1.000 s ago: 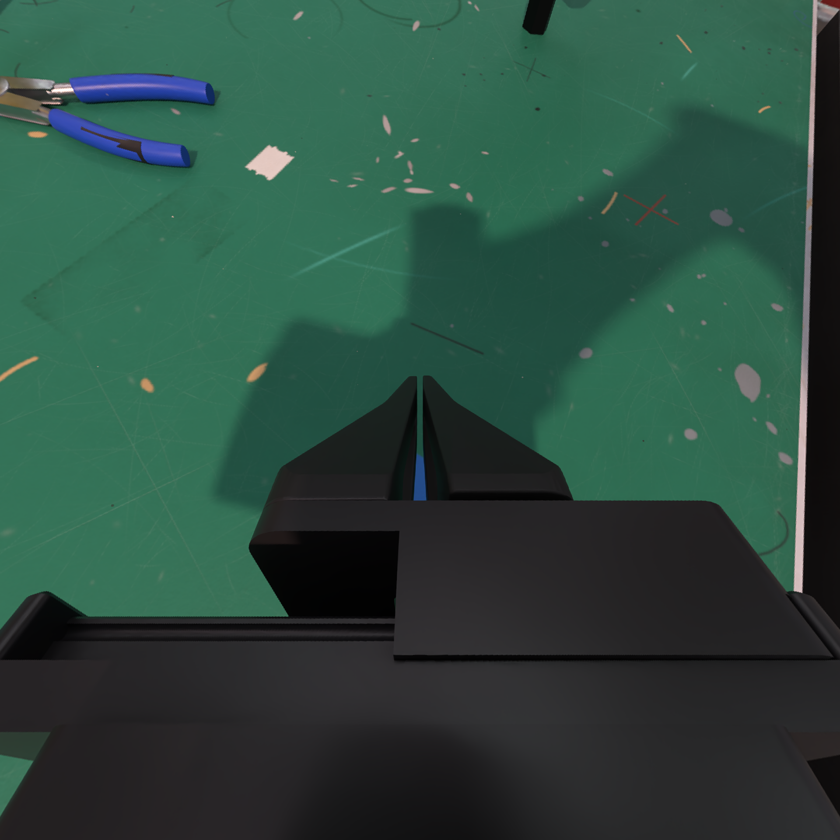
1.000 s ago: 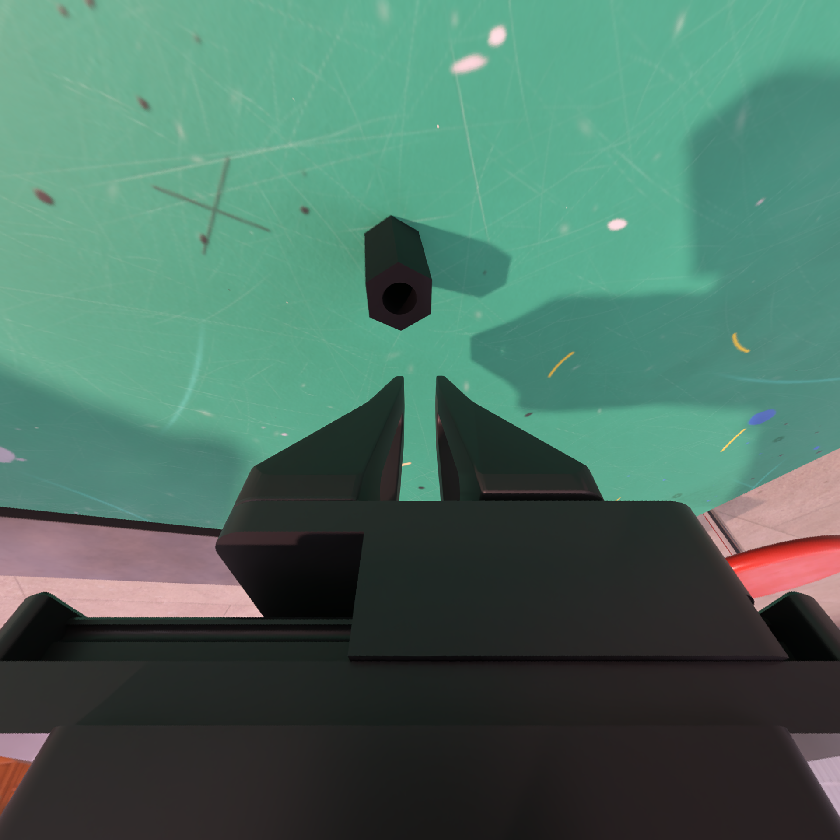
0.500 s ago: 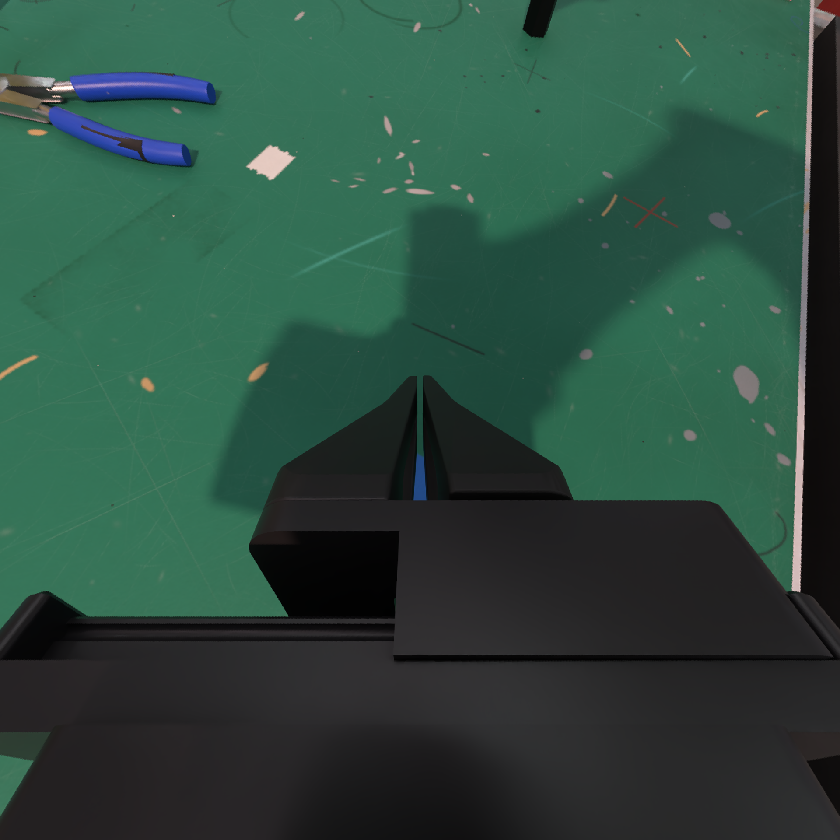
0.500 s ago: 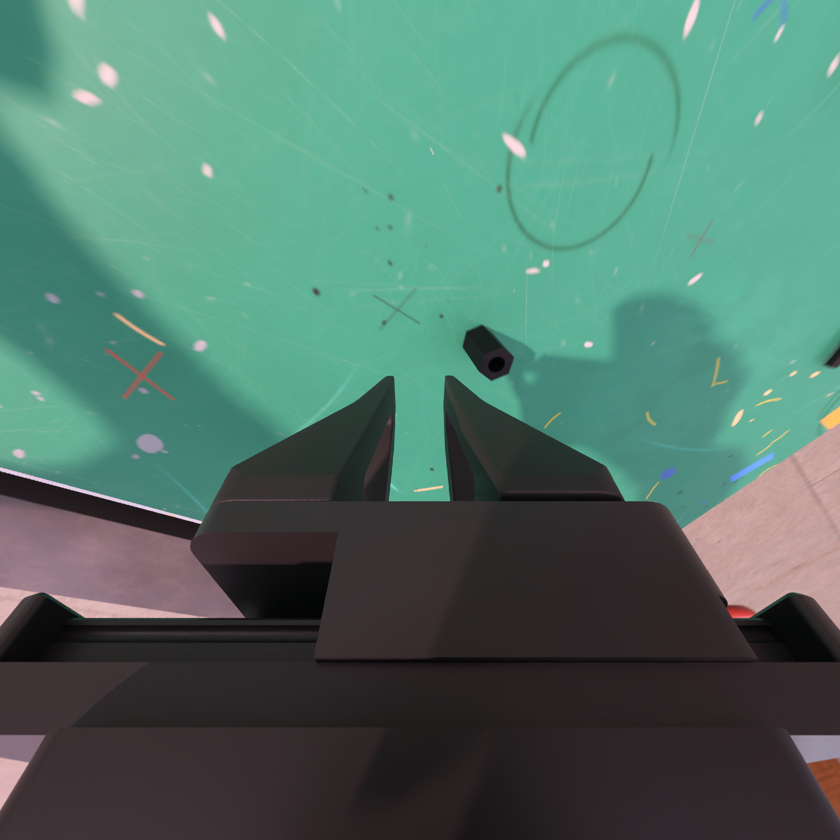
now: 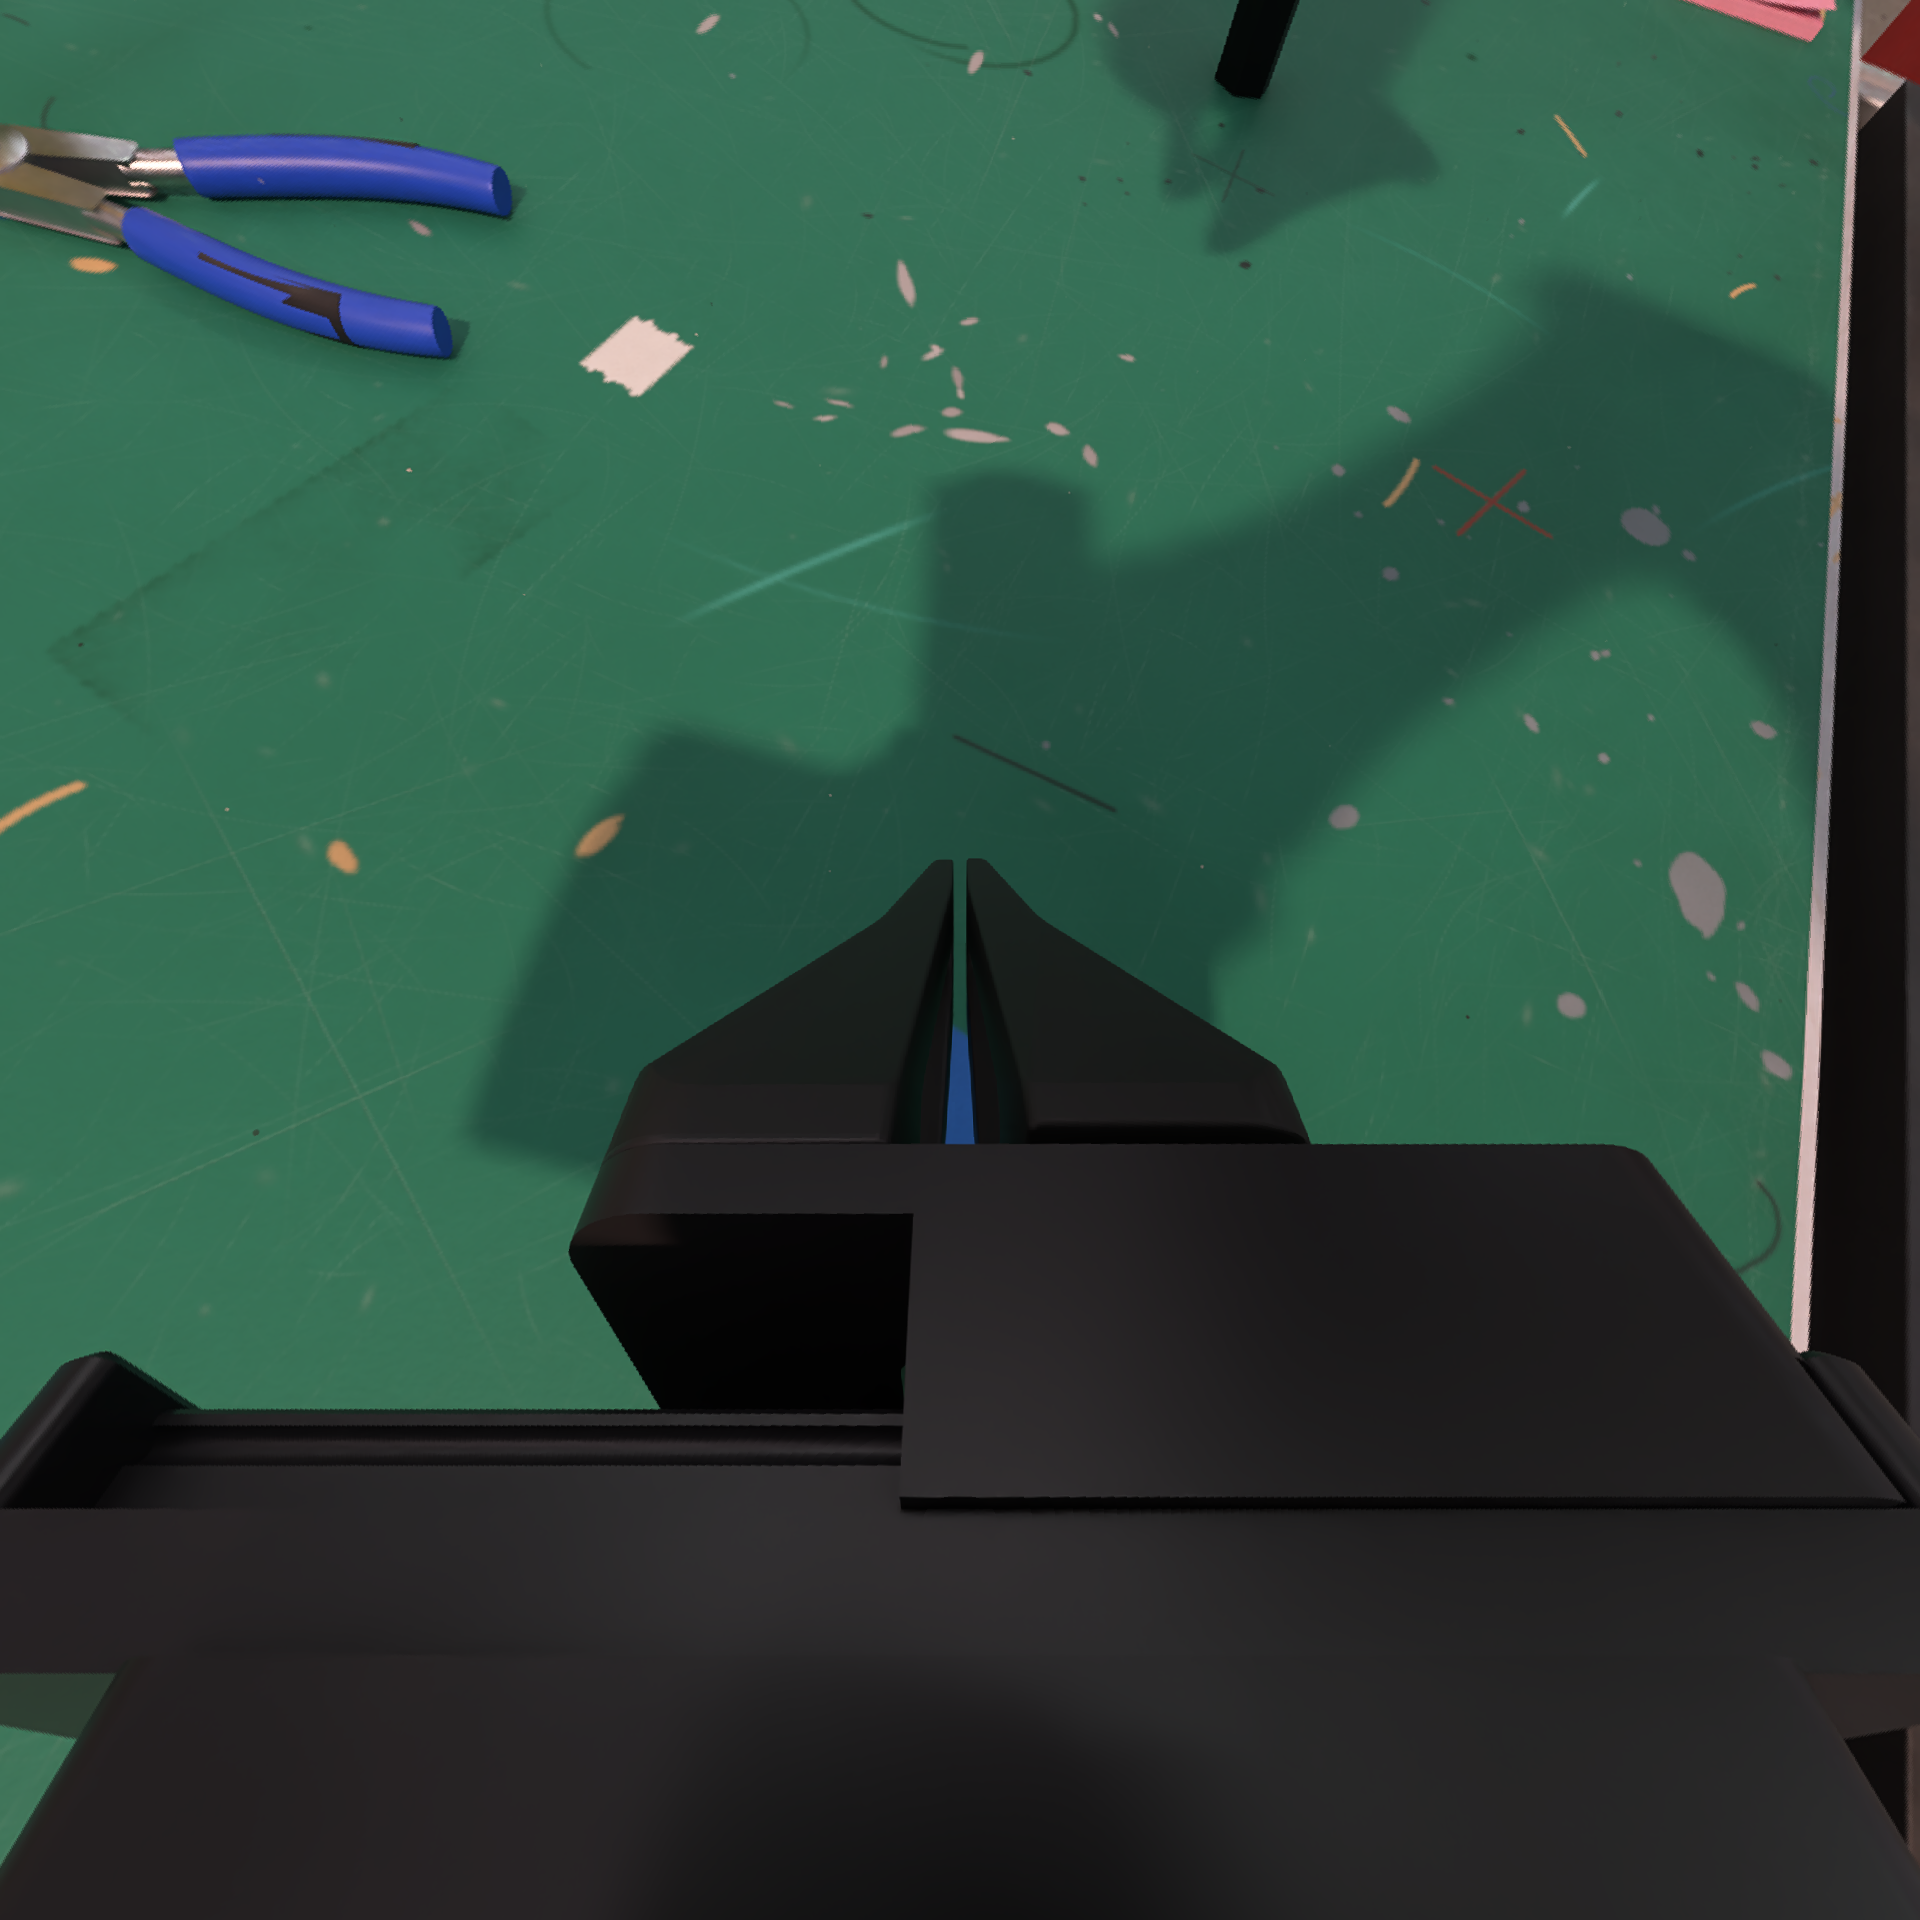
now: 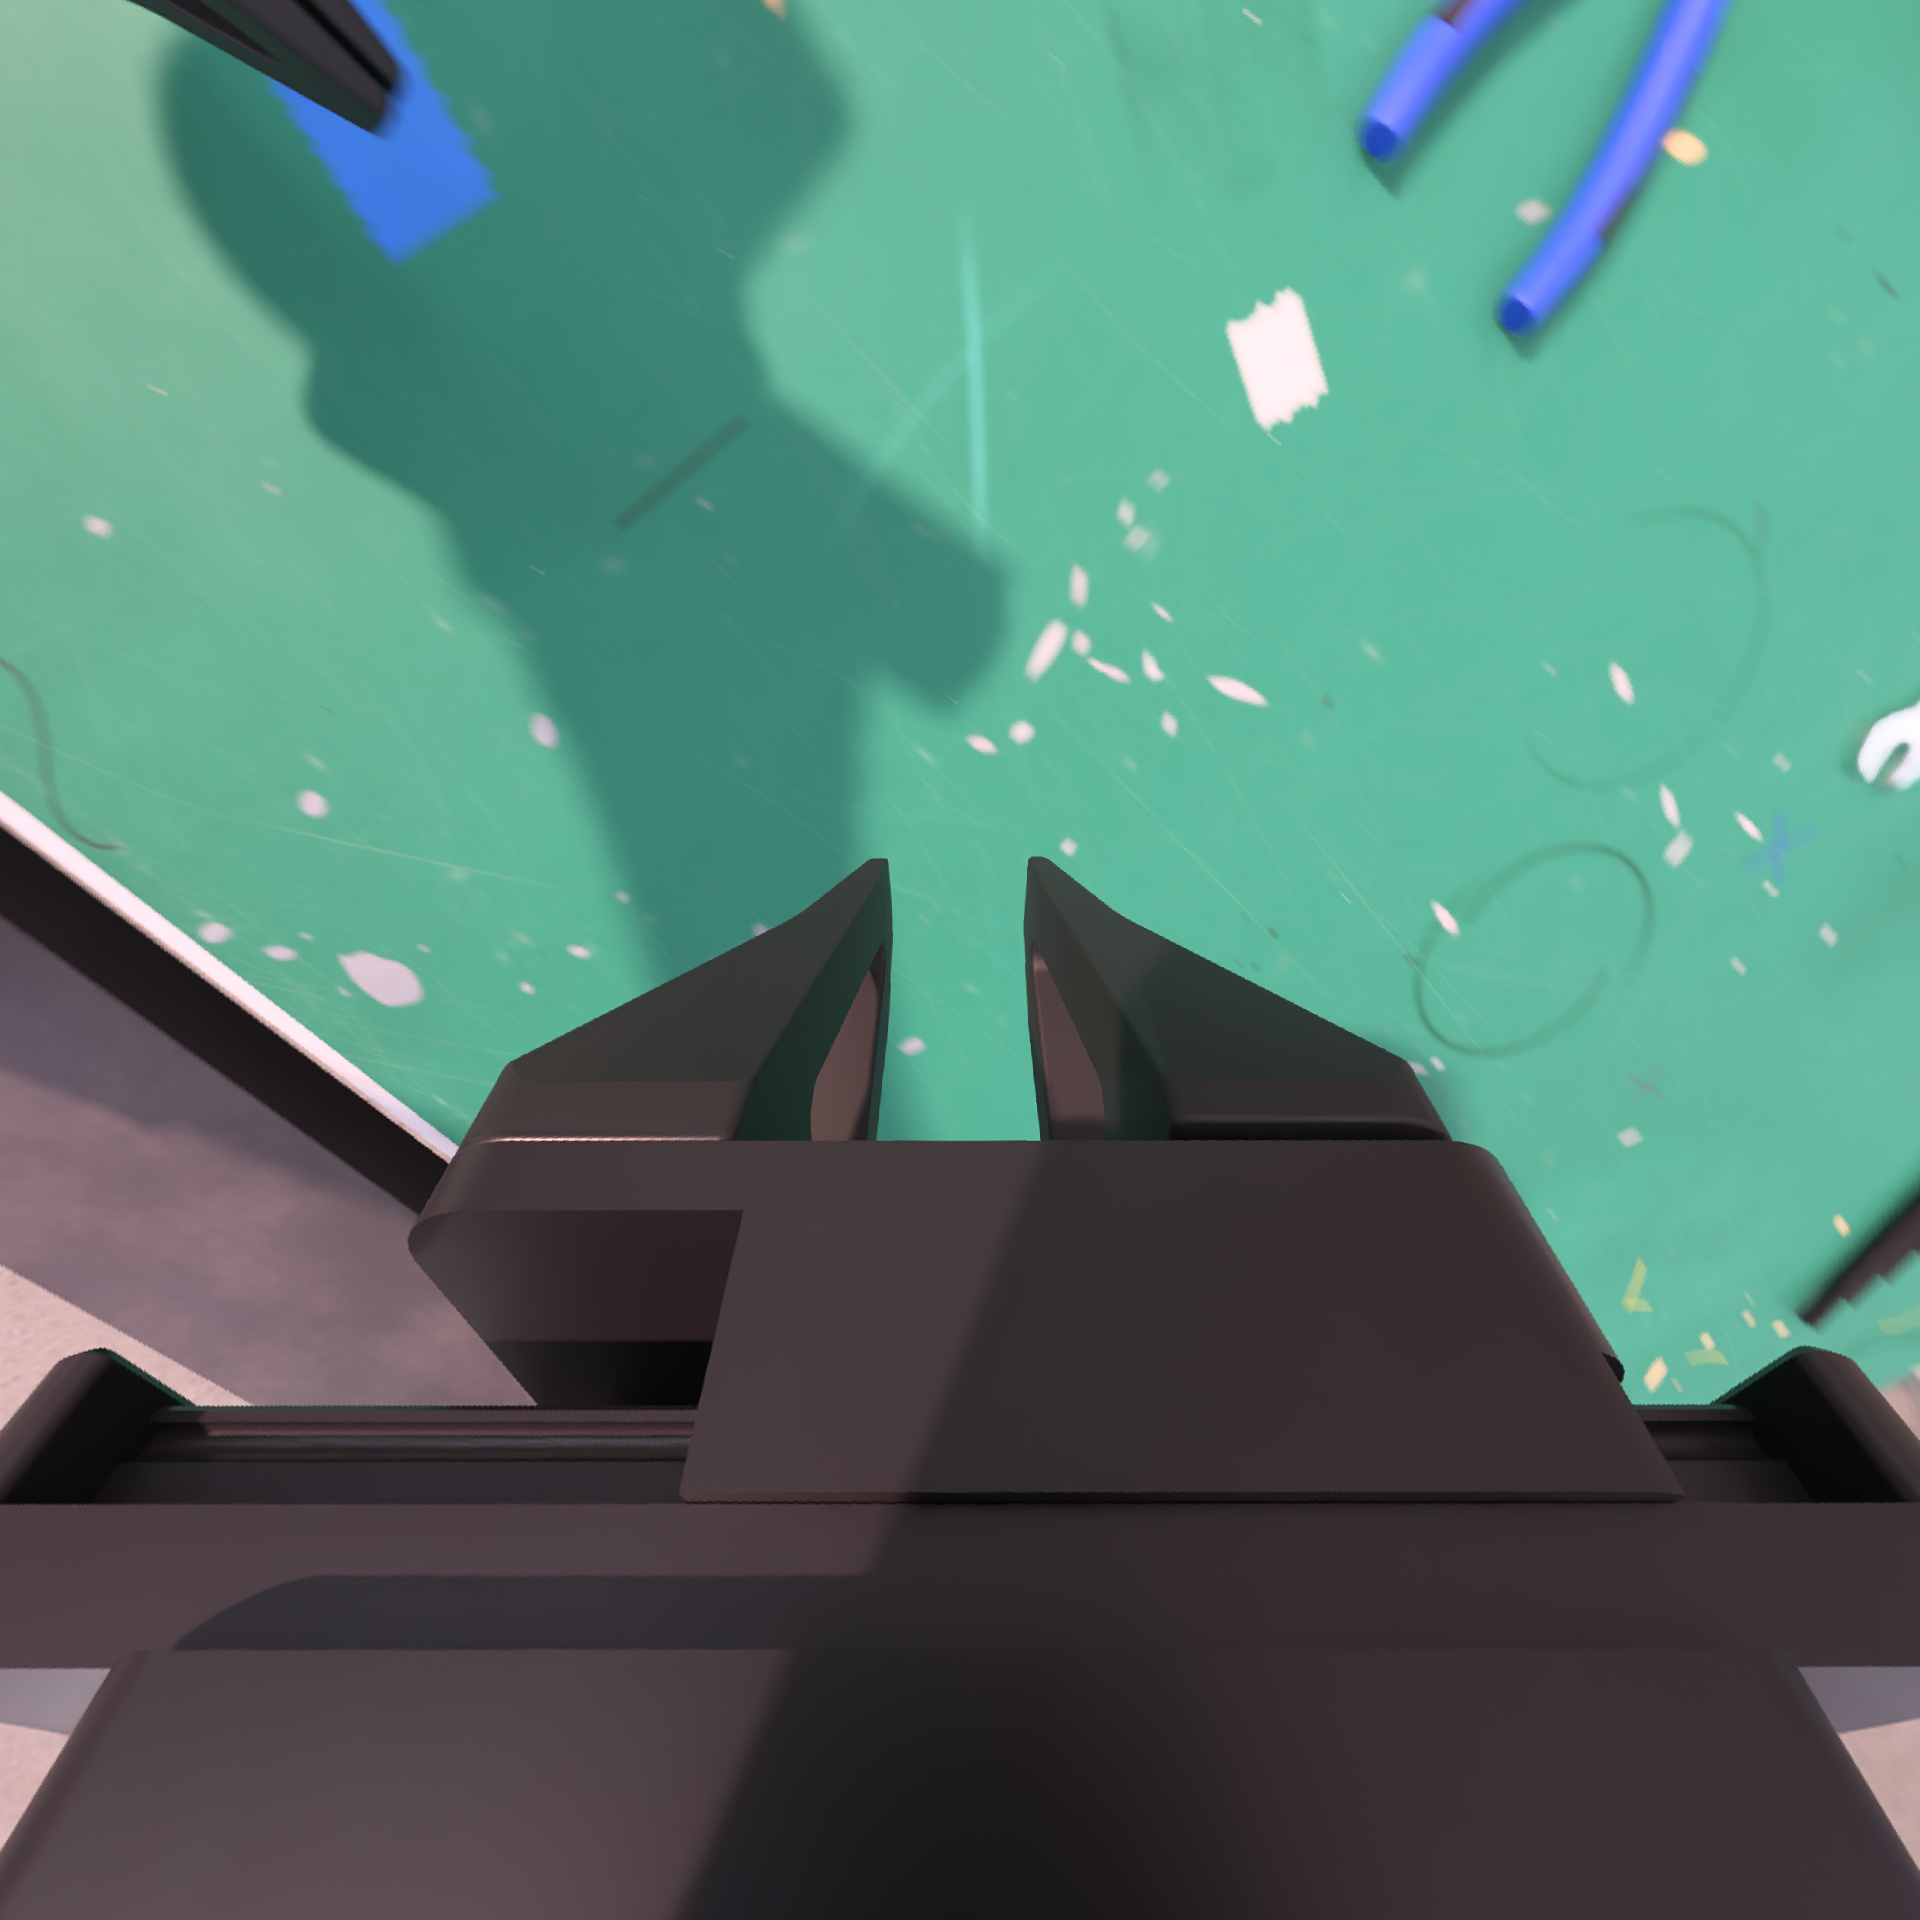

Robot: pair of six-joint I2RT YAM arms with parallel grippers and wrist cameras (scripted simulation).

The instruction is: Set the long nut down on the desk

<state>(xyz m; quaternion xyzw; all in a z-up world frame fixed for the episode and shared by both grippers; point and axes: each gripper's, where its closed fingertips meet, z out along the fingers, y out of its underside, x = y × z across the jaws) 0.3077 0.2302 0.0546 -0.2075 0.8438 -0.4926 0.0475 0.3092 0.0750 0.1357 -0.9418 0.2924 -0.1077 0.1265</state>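
Left gripper (image 5: 959,868): fingers nearly together, pinching a thin blue strip (image 5: 958,1091) edge-on, hanging above the table (image 5: 312,623). In the right wrist view the same strip shows as a flat blue piece sticking out past those fingertips at top left.

Right gripper (image 6: 956,873): fingers parted by a modest gap, nothing between them, green surface visible through the gap. That view is blurred.

Long nut: can't locate it for sure in either view. A short black bar (image 5: 1252,47) stands at the top edge of the left wrist view, casting a shadow; can't tell whether that's it.

Surface: green mat, heavily scratched, flecked with pale and orange paint spots, a red X mark (image 5: 1492,502) and faint ring marks. Arm shadows lie across the middle.

On it: blue-handled pliers (image 5: 312,171) far left, lying flat; a white tape scrap (image 5: 636,355) near them, not touching. A white open-end wrench head (image 6: 1889,750) pokes in at the right edge of the right wrist view.

Edges: thin white trim, then a dark band. Grey floor (image 6: 156,1122) beyond. Pink sheet corner (image 5: 1766,12) at top right.
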